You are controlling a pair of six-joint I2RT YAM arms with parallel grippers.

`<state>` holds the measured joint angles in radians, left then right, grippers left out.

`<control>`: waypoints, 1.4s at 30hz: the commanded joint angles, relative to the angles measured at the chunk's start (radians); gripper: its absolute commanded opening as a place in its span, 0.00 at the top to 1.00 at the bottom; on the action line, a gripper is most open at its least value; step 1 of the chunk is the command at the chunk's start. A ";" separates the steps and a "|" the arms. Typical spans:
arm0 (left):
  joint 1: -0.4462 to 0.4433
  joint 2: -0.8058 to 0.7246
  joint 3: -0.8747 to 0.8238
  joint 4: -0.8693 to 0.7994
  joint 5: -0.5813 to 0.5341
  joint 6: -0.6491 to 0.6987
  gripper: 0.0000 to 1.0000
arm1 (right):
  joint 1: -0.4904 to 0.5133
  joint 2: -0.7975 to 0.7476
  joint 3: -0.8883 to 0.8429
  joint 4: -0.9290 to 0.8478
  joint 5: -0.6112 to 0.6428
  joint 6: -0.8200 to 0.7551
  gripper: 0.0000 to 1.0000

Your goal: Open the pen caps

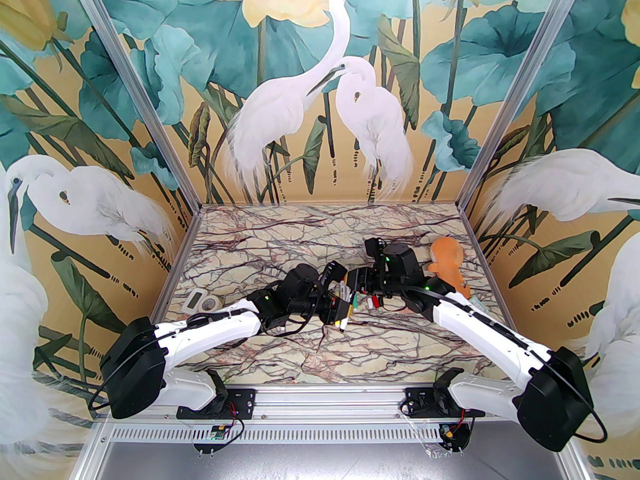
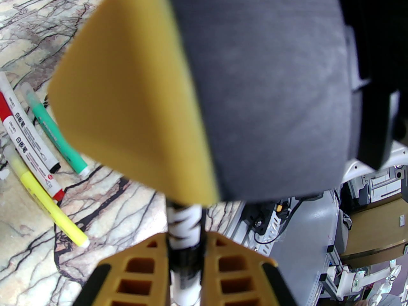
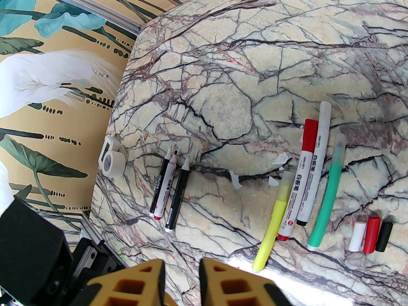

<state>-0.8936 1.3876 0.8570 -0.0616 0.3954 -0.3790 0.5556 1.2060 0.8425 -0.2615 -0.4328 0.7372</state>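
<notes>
My left gripper (image 2: 185, 237) is shut on a white and black pen (image 2: 185, 225), held above the table. The pen's far end, cap included, is hidden behind a finger (image 2: 134, 91) of my right gripper (image 3: 181, 266). The right jaws stand close with a narrow gap, and nothing shows between them. Both grippers meet mid-table: left gripper (image 1: 341, 313), right gripper (image 1: 358, 288). Three loose pen caps lie side by side: white (image 3: 357, 236), red (image 3: 373, 234), black (image 3: 383, 236). Capped pens lie nearby: yellow highlighter (image 3: 274, 222), red-capped marker (image 3: 302, 177), white marker (image 3: 320, 158), green highlighter (image 3: 330, 193).
Three uncapped pens (image 3: 172, 190) lie in a row toward the table's left. A white tape roll and timer (image 3: 113, 161) sit at the left edge. An orange plush toy (image 1: 445, 263) lies at the back right, behind my right arm. Patterned walls enclose three sides.
</notes>
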 commanded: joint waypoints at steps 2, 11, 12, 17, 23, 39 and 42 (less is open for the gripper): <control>-0.005 0.007 0.004 0.021 -0.018 -0.007 0.87 | 0.008 -0.017 -0.006 0.000 -0.023 0.004 0.70; -0.005 0.021 0.007 0.031 -0.014 -0.014 0.88 | 0.010 -0.029 -0.027 0.008 -0.027 0.011 0.68; -0.005 0.022 0.008 0.032 -0.014 -0.014 0.88 | 0.010 -0.029 -0.029 0.009 -0.029 0.011 0.68; -0.005 0.024 0.008 0.039 -0.012 -0.020 0.88 | 0.012 -0.028 -0.035 0.016 -0.029 0.014 0.71; -0.005 0.031 0.007 0.046 -0.007 -0.024 0.87 | 0.013 -0.029 -0.033 0.018 -0.025 0.014 0.79; -0.005 0.074 -0.012 0.147 0.065 -0.081 0.63 | 0.014 -0.058 -0.042 0.070 -0.065 0.028 0.85; -0.005 0.077 -0.011 0.152 0.065 -0.089 0.73 | 0.014 -0.061 -0.046 0.066 -0.062 0.029 0.85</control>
<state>-0.8936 1.4548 0.8524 0.0654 0.4442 -0.4522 0.5636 1.1645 0.8101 -0.2199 -0.4717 0.7460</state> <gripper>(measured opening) 0.296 0.194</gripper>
